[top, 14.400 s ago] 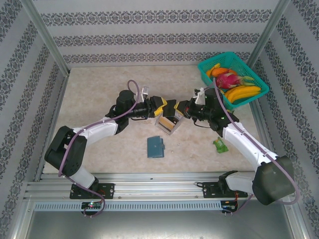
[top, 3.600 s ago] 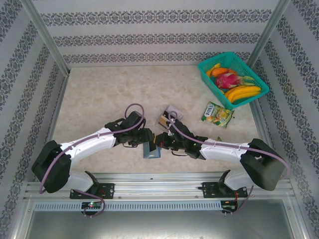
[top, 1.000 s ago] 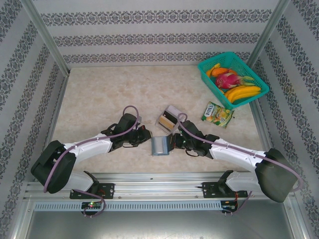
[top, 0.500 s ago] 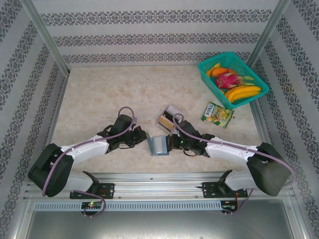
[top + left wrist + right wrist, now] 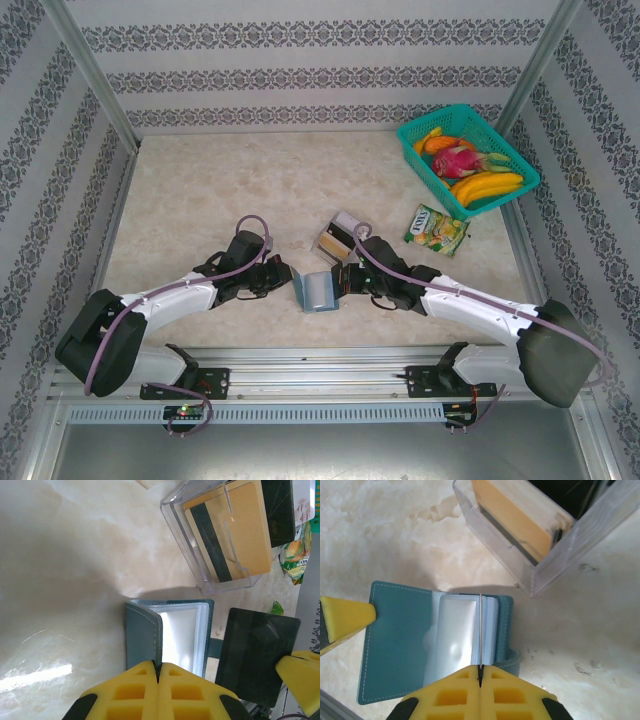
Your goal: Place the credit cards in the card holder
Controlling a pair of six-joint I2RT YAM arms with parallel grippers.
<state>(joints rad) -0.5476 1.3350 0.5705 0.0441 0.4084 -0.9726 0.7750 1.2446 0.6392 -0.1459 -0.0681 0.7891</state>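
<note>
The left gripper [image 5: 158, 667] is pinching the wallet [image 5: 395, 640] cover open, beside the tray [image 5: 185, 540]; the right gripper [image 5: 480, 672] is clamping a black card [image 5: 257, 655]. Aim its edge squarely into one sleeve, sliding gently.

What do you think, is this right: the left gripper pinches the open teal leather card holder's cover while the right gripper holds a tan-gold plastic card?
The card is wrong: the right gripper holds a black plastic card, not tan-gold, as the left wrist view shows. The rest stands.
</note>
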